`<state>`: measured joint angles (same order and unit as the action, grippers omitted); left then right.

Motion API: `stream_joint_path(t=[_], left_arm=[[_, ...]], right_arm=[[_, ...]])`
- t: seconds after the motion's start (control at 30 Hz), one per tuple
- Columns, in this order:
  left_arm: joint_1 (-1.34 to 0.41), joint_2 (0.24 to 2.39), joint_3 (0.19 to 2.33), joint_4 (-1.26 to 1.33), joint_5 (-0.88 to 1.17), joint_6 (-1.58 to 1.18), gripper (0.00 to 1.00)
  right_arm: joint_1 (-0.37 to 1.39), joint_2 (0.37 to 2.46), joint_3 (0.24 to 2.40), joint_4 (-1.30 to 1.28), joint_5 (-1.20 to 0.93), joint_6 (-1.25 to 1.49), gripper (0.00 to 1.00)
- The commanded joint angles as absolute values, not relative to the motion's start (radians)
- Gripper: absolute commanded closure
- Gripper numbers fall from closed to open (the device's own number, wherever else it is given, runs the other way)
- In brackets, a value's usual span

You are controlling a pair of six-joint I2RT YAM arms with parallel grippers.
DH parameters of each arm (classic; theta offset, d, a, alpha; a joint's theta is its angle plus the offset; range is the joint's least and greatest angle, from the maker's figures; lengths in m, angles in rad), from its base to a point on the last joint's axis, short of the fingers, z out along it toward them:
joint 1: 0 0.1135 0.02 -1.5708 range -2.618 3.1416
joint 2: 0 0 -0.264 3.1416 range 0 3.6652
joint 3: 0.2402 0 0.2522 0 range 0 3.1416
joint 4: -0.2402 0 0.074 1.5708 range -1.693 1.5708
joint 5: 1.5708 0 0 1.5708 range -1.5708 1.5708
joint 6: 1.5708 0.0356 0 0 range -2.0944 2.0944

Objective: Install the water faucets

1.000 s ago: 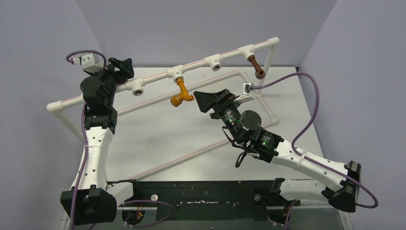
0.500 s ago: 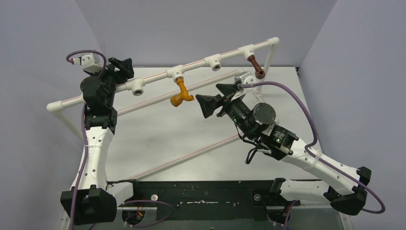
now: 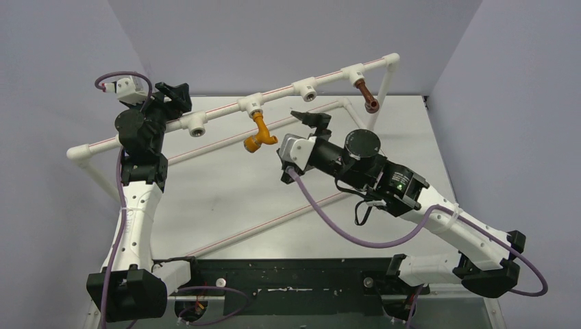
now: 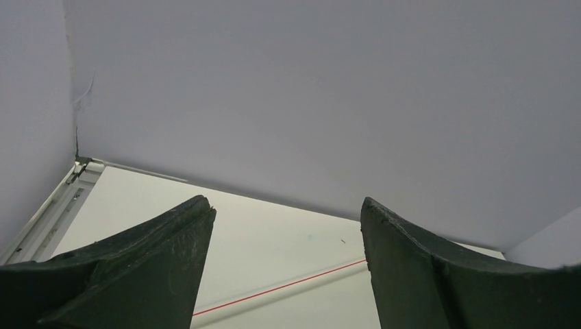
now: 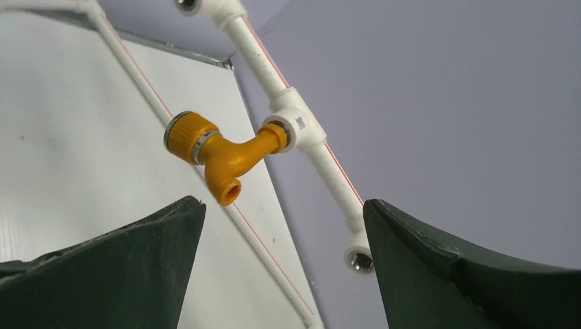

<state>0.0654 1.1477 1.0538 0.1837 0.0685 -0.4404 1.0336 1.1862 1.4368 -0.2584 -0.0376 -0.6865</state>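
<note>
My biggest worry is the white pipe frame [image 3: 226, 113]. It looks light and unanchored on the table [image 3: 226, 199], so a sideways shove from either arm could skid or twist it. Next, the purple cable [image 3: 342, 233] under the right arm droops across the lower pipe at centre of the overhead view and might snag on a swing. The right gripper [image 5: 282, 204] has its fingers spread wide and empty, pointed at the orange-yellow faucet [image 5: 223, 154]. That faucet hangs from a tee [image 5: 294, 127] at upper centre of the overhead view. A bite off-centre on its bent spout could cock it in the socket or back it out, and I can't tell from here how deeply it is seated. The left gripper [image 4: 286, 202], at upper left overhead, is likewise spread and holds nothing, close by the top rail. The reddish-brown faucet [image 3: 366, 94] hangs from the tee at upper right, well apart from both grippers. As for surfaces, the table is pale and matte. The pipes are smooth round plastic with a thin red stripe and fatter moulded joints. The fingers are dark, matte wedges with curved inner faces. The orange-yellow faucet is glossy, with a ribbed round cap, a silver ring and an open round mouth. A bare socket [image 5: 360, 259] shows a shiny metal insert.
</note>
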Motion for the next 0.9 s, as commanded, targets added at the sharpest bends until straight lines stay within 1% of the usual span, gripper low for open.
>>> stream_joint_path(t=[0.0,0.13,0.27,0.43,0.57,0.73,0.87], left_arm=[[0.057,1.258,0.922,-0.255,0.118,-0.428,0.24],[0.058,1.261,0.923,-0.255,0.117,-0.428,0.24],[0.057,1.262,0.923,-0.255,0.116,-0.428,0.24],[0.057,1.261,0.922,-0.256,0.115,-0.428,0.24],[0.057,1.264,0.924,-0.256,0.116,-0.428,0.24],[0.058,1.266,0.924,-0.257,0.117,-0.428,0.24],[0.058,1.266,0.925,-0.256,0.117,-0.427,0.24]], right_arm=[[1.070,1.219,1.506,-0.371,-0.066,-1.006,0.11],[1.157,1.272,1.536,-0.453,0.118,-1.217,0.10],[1.209,1.316,1.527,-0.467,0.263,-1.379,0.10],[1.245,1.330,1.464,-0.362,0.376,-1.538,0.10],[1.260,1.342,1.390,-0.224,0.464,-1.673,0.10],[1.261,1.373,1.337,-0.072,0.496,-1.771,0.10],[1.253,1.406,1.330,-0.012,0.496,-1.796,0.10]])
